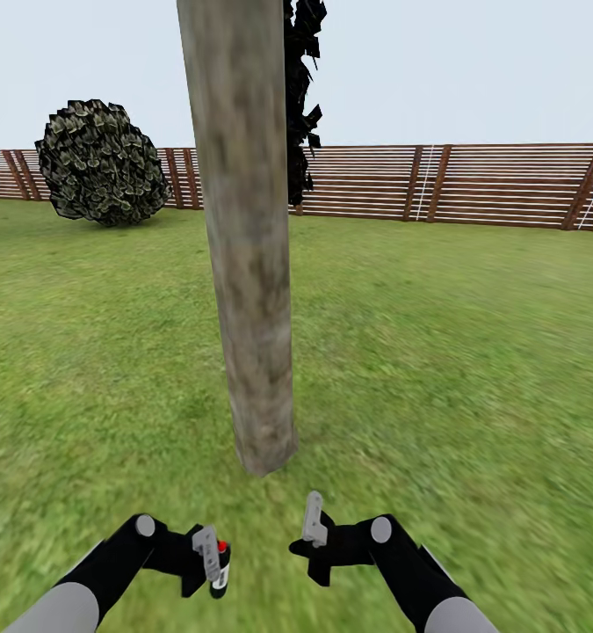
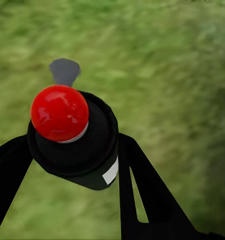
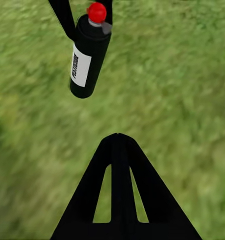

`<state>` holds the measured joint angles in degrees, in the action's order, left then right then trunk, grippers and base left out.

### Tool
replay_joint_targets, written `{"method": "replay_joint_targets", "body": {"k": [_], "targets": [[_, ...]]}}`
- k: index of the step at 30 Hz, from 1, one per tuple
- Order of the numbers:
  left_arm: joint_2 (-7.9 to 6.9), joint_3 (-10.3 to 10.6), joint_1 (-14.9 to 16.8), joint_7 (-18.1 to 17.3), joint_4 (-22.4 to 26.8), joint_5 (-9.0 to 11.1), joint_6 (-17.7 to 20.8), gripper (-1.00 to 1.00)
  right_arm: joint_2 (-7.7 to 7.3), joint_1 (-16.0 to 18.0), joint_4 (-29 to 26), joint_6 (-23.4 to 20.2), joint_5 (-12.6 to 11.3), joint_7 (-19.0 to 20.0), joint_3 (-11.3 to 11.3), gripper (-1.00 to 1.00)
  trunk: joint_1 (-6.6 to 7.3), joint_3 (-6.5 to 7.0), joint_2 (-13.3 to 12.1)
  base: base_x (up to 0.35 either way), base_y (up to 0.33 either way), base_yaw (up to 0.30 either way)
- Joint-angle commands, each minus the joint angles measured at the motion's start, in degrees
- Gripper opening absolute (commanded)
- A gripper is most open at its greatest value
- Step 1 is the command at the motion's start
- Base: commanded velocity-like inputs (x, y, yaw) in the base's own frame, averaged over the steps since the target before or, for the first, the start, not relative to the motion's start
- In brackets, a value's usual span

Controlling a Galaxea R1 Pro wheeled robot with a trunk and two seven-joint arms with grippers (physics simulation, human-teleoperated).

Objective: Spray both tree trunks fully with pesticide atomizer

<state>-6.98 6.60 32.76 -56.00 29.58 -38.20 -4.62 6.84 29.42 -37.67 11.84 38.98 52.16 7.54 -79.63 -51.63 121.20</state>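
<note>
— Where is the spray bottle (image 1: 220, 567)?

— In the left gripper (image 1: 213, 556), low in front of the tree trunk (image 1: 246, 237) and a little to its left, above the grass (image 1: 437, 352). Its red cap (image 2: 59, 113) sits on top and the white label (image 3: 81, 68) runs down its dark side. The fingers (image 2: 142, 190) clamp the bottle's body.

— And the right gripper (image 1: 314, 520)?

— It holds nothing, just to the right of the trunk's base and level with the other one. Its fingers (image 3: 117, 190) look pressed together, empty.

— What lies past the trunk?

— Grass all around its foot. Beyond it a slatted brown fence (image 1: 472, 183) crosses the far side, with a round bush (image 1: 101, 163) to the trunk's left and dark foliage (image 1: 300, 97) right behind its upper part.
</note>
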Motion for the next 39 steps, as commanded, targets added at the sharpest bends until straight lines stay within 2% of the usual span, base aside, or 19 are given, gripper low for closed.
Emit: {"method": "replay_joint_targets", "body": {"k": [1, 3, 5, 6, 10, 25, 35, 39], "targets": [[0.19, 0.3, 0.0, 0.0, 0.5, -0.4, -0.5, -1.00, 0.11, 0.0, -0.1, 0.4, 0.6, 0.1, -0.1, -1.00, 0.01, -0.05, 0.0, 0.000, 0.000, 0.000], [0.58, 0.4, 0.0, -0.1, 0.7, -0.4, -0.5, -1.00, 0.23, 0.0, -0.1, 0.4, 0.6, 0.1, 0.1, -1.00, 0.01, -0.05, 0.0, 0.000, 0.000, 0.000], [1.07, 0.7, 0.0, -0.1, 0.9, -0.4, -0.5, -1.00, 0.32, 0.0, -0.1, 0.4, 0.6, 0.1, 1.5, -1.00, 0.01, -0.05, 0.0, 0.000, 0.000, 0.000], [1.25, 1.4, 0.0, -0.1, 0.9, -0.4, -0.5, -1.00, 0.34, 0.0, -0.1, 0.4, 0.6, 0.1, 2.5, -1.00, 0.01, -0.05, 0.0, 0.000, 0.000, 0.000], [1.52, 3.0, 0.0, -0.1, 1.1, -0.3, -0.5, -1.00, 0.36, 0.0, -0.2, 0.4, 0.6, 0.0, 3.5, -1.00, 0.01, -0.05, 0.0, 0.000, 0.000, 0.000], [4.30, 3.8, -0.2, -0.2, 1.1, -0.2, -0.9, -1.00, 0.37, 0.0, -2.2, 0.4, 0.6, 0.0, 3.7, -1.00, 0.01, -0.05, 0.0, 0.000, 0.000, 0.000], [4.53, 3.8, -0.3, -0.2, 1.1, -0.2, -1.0, -1.00, 0.37, 0.0, -2.4, 0.4, 0.6, 0.0, 3.7, -1.00, 0.01, -0.05, 0.0, 0.000, 0.000, 0.000], [5.32, 3.8, -0.4, -0.2, 1.1, -0.2, -1.1, -1.00, 0.37, 0.0, -2.4, 0.4, 0.6, 0.0, 3.7, -1.00, 0.01, -0.05, 0.0, 0.000, 0.000, 0.000]]}}
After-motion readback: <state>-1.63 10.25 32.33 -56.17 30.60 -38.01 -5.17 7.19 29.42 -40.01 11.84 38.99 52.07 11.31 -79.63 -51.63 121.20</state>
